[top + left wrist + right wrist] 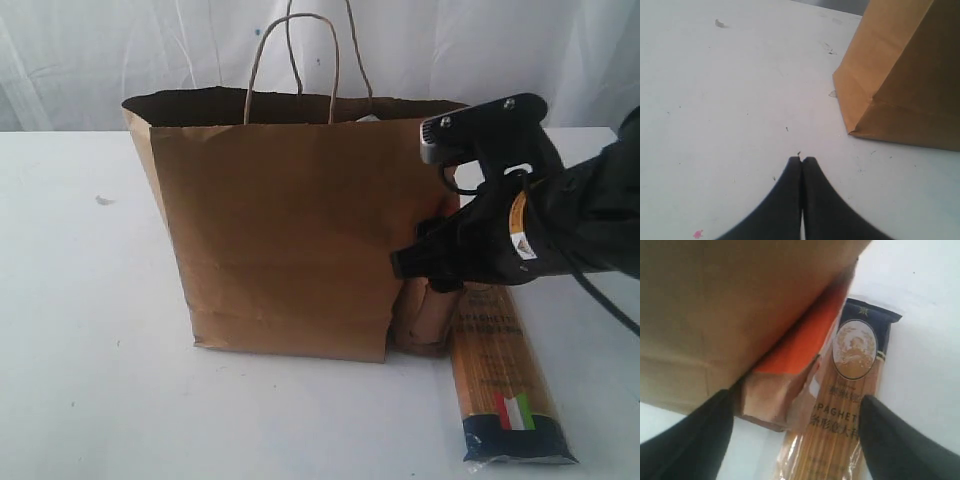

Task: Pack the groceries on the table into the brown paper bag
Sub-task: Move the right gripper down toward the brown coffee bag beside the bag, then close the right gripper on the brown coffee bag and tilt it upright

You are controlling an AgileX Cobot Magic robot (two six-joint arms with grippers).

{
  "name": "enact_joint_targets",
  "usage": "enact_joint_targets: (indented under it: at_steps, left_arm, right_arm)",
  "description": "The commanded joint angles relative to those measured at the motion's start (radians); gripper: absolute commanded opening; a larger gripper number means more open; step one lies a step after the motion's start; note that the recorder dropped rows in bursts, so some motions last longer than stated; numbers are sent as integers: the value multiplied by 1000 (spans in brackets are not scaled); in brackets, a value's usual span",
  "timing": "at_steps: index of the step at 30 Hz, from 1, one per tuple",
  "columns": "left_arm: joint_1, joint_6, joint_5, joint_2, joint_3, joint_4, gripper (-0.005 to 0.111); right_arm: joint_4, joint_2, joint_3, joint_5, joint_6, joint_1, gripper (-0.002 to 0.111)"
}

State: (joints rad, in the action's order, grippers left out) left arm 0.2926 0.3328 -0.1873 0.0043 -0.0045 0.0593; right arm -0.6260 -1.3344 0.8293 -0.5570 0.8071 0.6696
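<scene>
Right gripper [795,407] hangs released, jaws wide, over the brown-orange pouch [790,357] pressed against the brown paper bag's [280,240] side, spaghetti packet [505,385] just beyond; best centre on the pouch alone, clear of the bag wall, before closing. Left gripper [802,162] clenched, empty, beside the bag

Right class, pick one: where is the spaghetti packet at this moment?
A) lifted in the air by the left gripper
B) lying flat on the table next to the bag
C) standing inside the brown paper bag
B: the spaghetti packet lies flat on the table beside the brown paper bag, and the left gripper is shut on nothing.
</scene>
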Motion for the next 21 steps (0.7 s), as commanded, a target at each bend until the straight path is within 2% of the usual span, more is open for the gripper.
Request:
enact_joint_targets:
  at_steps: [1, 3, 10, 12, 15, 21]
  left_arm:
    - [-2, 4, 5, -4, 5, 0, 0]
    - [-2, 4, 5, -4, 5, 0, 0]
    - [-2, 4, 5, -4, 5, 0, 0]
    - [-2, 4, 5, -4, 5, 0, 0]
    - [-2, 4, 5, -4, 5, 0, 0]
    - [-2, 4, 5, -4, 5, 0, 0]
  right_arm:
    - [-108, -54, -3, 9, 59, -3, 66]
    - [-151, -67, -3, 17, 78, -3, 63]
    - [-343, -88, -3, 44, 252, -3, 42]
    - [-345, -88, -3, 47, 252, -3, 29]
    - [-323, -88, -3, 23, 252, -3, 2]
    - [-305, -53, -3, -22, 243, -3, 0]
